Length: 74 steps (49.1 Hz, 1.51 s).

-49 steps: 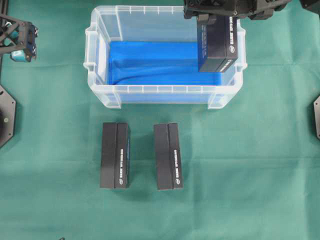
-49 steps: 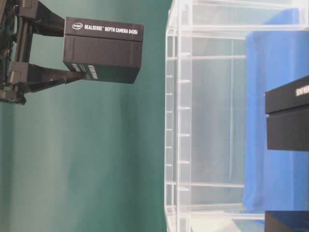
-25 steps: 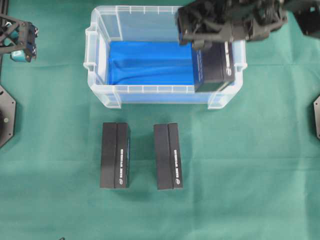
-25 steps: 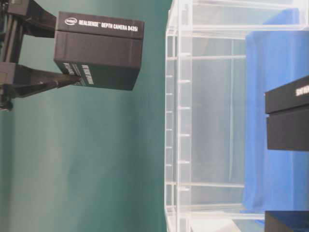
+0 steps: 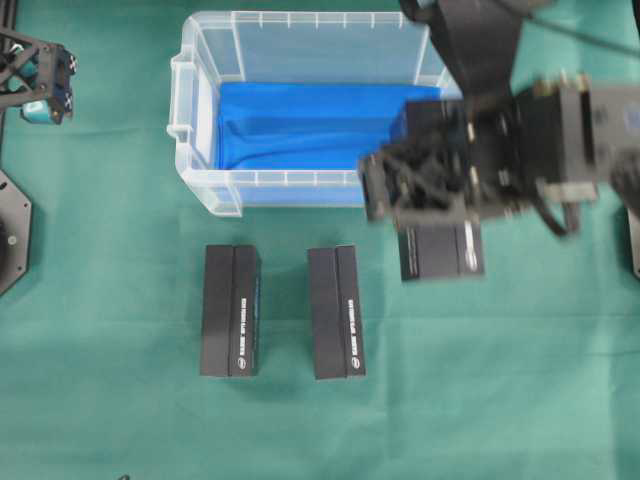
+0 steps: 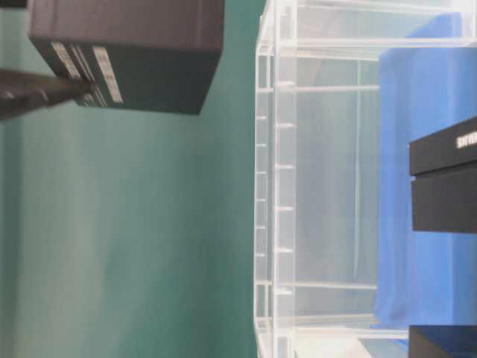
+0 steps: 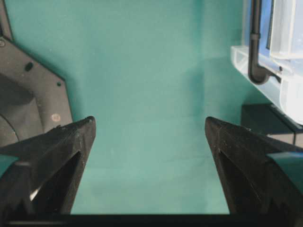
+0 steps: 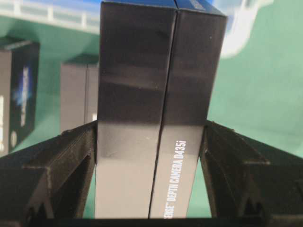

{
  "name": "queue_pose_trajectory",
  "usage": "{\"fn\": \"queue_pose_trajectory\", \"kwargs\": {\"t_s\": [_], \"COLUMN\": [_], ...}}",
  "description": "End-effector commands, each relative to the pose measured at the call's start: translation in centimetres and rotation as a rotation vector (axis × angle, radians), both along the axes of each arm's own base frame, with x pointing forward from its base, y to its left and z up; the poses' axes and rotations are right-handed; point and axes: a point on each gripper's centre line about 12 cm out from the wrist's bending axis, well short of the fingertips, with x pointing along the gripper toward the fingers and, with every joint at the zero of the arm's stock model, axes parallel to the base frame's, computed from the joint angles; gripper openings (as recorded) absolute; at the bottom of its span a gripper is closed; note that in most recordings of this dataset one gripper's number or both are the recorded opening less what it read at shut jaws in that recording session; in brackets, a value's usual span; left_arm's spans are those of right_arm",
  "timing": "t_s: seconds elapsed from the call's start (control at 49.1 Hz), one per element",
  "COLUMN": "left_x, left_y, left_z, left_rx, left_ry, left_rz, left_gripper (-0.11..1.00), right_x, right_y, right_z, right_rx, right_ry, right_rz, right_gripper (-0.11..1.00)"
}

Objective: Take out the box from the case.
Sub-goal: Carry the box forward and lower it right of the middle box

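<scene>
This is a robotics lab bench, a staged test setup rather than a home or shop; a plain green cloth (image 5: 120,420) covers the whole work surface; black hexagonal arm base plates (image 5: 12,232) sit bolted at its edges; identical black depth-camera boxes (image 5: 231,310) lie in a neat row beside a clear plastic case (image 5: 195,110) lined with blue cloth (image 5: 300,125).

The case (image 5: 196,120) is translucent clear plastic with a ribbed rim and a faint gloss. A creased blue cloth (image 5: 300,125) lines its bottom. The box (image 8: 156,109) is matt black card with white print. The table cover (image 5: 120,400) is green woven fabric, matt throughout.
</scene>
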Motion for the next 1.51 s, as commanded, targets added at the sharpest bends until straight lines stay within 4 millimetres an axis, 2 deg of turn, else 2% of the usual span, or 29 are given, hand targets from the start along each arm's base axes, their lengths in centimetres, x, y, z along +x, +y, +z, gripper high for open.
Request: {"fn": "queue_pose_trajectory", "kwargs": {"t_s": [0.0, 0.305, 0.59, 0.692, 0.794, 1.079, 1.486], "left_x": [0.0, 0.0, 0.0, 0.0, 0.0, 0.0, 0.0], "left_y": [0.0, 0.0, 0.0, 0.0, 0.0, 0.0, 0.0], "left_z": [0.4, 0.4, 0.4, 0.4, 0.4, 0.4, 0.2], "left_rx": [0.004, 0.004, 0.004, 0.004, 0.004, 0.003, 0.001], "left_ry": [-0.015, -0.015, -0.015, -0.015, -0.015, -0.014, -0.009], "left_rz": [-0.002, -0.002, 0.0, 0.0, 0.001, 0.001, 0.004], "left_gripper": [0.98, 0.98, 0.98, 0.98, 0.98, 0.98, 0.98], "right_x": [-0.8, -1.2, -0.8, -0.7, -0.6, 0.0, -1.3], "right_y": [1.7, 5.1, 5.2, 5.2, 5.5, 6.3, 6.1], "right_z": [1.7, 1.3, 0.2, -0.8, -2.2, -8.4, -16.1], "right_rx": [0.006, 0.025, -0.013, -0.021, -0.017, 0.004, 0.04], "right_ry": [-0.05, -0.058, -0.012, 0.014, 0.027, 0.01, 0.026], "right_rz": [0.004, -0.002, -0.012, -0.013, -0.006, -0.024, -0.051], "right_gripper": [0.66, 0.66, 0.66, 0.66, 0.66, 0.66, 0.66]}}
